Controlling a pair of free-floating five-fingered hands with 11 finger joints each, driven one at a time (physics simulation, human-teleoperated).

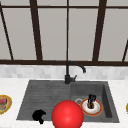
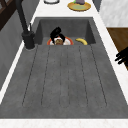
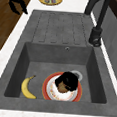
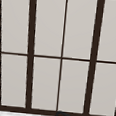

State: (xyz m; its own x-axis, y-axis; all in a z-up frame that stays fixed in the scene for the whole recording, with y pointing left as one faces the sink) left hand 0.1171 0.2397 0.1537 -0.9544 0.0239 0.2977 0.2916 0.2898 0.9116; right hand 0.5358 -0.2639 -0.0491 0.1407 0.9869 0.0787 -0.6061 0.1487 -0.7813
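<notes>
My right hand [image 1: 91, 99] reaches down into the sink basin, over a white plate with a red rim [image 1: 98, 110]. From the right side view my right hand [image 3: 68, 79] sits on a brown round food item [image 3: 61, 87] on that plate [image 3: 46, 87], its fingers curled round the item. The left side view shows the same hand [image 2: 56, 33] arched over the brown item [image 2: 59, 42]. My left hand [image 1: 38, 116] hangs with relaxed fingers at the sink's front left edge. It also shows beyond the counter's front [image 2: 122, 56], above the wooden floor [image 3: 16, 2].
A banana [image 3: 27, 87] lies in the basin beside the plate. A big red ball [image 1: 67, 115] shows at the front of the front view. The black faucet [image 1: 67, 74] stands behind the ribbed drainboard [image 1: 42, 96]. A yellow plate [image 1: 3, 103] with food is on the left counter.
</notes>
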